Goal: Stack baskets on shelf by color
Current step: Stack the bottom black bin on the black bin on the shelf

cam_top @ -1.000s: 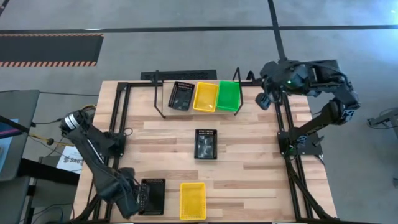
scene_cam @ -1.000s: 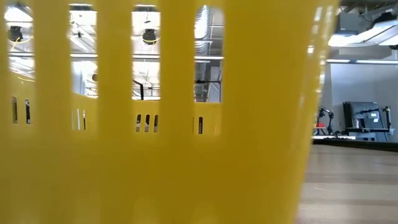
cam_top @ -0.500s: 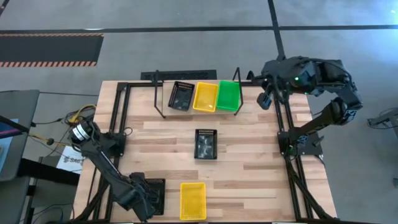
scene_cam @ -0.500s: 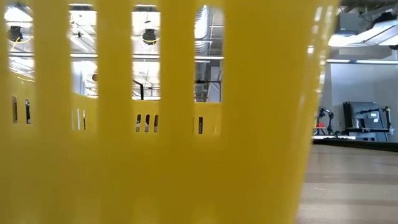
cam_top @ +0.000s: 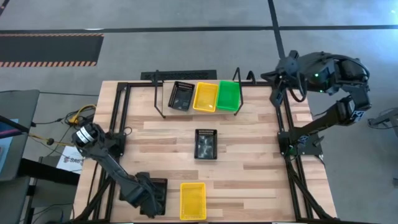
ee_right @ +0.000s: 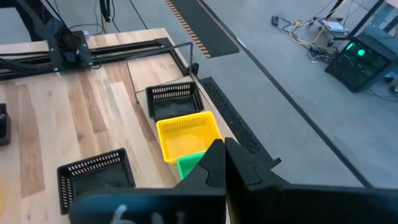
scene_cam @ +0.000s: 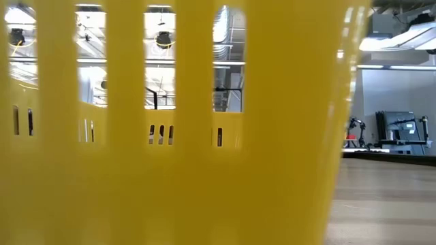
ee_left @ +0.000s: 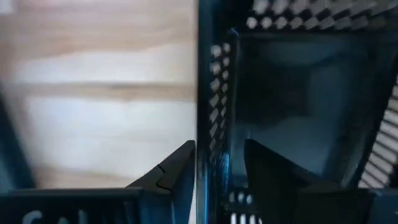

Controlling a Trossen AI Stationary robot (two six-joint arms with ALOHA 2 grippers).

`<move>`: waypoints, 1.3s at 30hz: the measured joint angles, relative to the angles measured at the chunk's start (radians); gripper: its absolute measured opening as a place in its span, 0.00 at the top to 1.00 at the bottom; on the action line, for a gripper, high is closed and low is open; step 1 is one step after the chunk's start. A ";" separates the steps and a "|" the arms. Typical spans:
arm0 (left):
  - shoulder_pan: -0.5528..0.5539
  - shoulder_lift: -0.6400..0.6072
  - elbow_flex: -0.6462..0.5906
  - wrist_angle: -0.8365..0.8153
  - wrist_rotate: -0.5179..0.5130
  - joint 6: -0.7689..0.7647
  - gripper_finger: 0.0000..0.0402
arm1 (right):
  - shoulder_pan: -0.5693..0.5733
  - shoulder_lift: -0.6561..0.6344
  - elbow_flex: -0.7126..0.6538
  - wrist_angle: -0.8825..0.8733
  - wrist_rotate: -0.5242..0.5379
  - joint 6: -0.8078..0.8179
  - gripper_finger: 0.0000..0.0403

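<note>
While the left gripper [cam_top: 151, 198] reaches down at the table's near left corner, its two dark fingers [ee_left: 177, 177] straddle the perforated side wall of a black rectangular plastic basket [cam_top: 155, 190], one finger outside over the pale wood and one inside the tray, closing on that wall. Just beside it on the right, at the near edge, lies a yellow perforated plastic basket [cam_top: 193, 200], whose slotted side fills nearly all of the low view [scene_cam: 170, 136]. Another black perforated basket [cam_top: 206, 144] sits alone in the middle of the wooden table [cam_top: 261, 174]. At the far edge stands the low black wire-frame shelf [cam_top: 160, 99] with looped ends, and on it, side by side and touching, sit a black basket [cam_top: 181, 96], a yellow basket [cam_top: 205, 96] and a bright green basket [cam_top: 227, 95]. The right gripper [cam_top: 275, 98] hangs above the table's far right corner, just right of the shelf, its fingers [ee_right: 233, 163] pressed together with nothing between them.
</note>
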 joint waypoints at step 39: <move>0.571 -0.333 0.386 -0.580 -0.840 0.853 1.00 | 0.000 -0.013 0.000 -0.003 0.002 0.027 0.98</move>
